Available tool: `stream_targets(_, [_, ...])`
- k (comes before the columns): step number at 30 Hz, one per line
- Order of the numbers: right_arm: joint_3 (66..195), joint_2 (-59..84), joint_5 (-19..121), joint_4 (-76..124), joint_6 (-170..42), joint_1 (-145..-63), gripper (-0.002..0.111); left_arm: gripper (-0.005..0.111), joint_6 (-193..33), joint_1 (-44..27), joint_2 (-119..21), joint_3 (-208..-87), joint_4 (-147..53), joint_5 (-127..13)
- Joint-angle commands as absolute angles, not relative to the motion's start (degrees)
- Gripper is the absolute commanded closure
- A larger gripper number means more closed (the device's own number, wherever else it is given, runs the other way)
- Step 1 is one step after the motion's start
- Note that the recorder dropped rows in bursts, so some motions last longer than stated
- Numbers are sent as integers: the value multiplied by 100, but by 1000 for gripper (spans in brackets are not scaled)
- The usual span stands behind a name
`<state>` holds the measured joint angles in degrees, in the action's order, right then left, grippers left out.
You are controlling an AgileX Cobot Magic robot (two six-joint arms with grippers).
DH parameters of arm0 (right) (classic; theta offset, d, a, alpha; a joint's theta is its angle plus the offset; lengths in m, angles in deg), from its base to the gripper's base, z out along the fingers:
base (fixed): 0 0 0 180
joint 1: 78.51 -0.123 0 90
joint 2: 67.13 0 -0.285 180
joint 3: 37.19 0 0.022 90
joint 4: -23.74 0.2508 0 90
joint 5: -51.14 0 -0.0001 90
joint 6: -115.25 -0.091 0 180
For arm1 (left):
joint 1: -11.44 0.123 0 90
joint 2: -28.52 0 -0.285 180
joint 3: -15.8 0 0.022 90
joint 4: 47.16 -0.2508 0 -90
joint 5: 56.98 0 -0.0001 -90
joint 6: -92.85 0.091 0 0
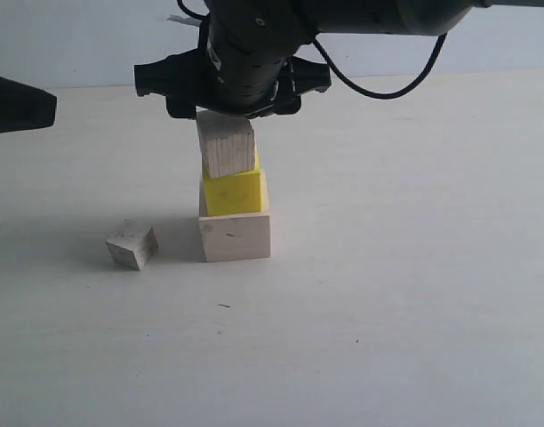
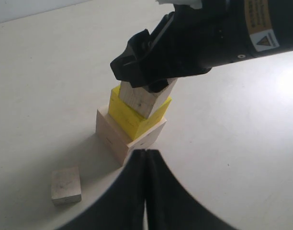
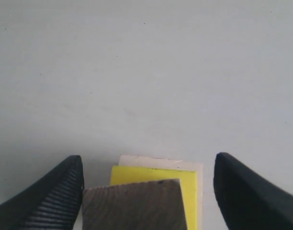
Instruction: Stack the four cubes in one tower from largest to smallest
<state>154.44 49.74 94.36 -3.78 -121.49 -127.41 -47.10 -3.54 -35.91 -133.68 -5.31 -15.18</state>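
Observation:
The large pale cube (image 1: 236, 238) sits on the table with the yellow cube (image 1: 234, 192) on top of it. A medium bare-wood cube (image 1: 226, 147) rests on the yellow one, shifted a little left and slightly tilted. My right gripper (image 1: 228, 111) hangs over it, open. In the right wrist view one finger (image 3: 60, 191) is close against the cube (image 3: 134, 206) and the other stands clear of it. The small bare-wood cube (image 1: 132, 244) lies alone on the table to the left of the stack. My left gripper (image 2: 146, 152) is shut and empty, back from the stack.
The pale tabletop (image 1: 414, 294) stretches to the right and in front of the stack. My left gripper's dark tip (image 1: 41, 107) enters at the left edge, above the table. A black cable (image 1: 379, 89) loops from the right arm behind the stack.

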Motion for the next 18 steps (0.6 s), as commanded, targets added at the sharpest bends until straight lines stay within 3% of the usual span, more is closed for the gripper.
stream_targets(1, [15486,4963,9436,-478,-12177,-12750,36,107,-4713,-391,-3599,-13362,-465,-1512])
stream_targets(18, [15486,4963,9436,-600,-12390,-12750,36,107,-4713,-391,-3599,-13362,-465,-1512])
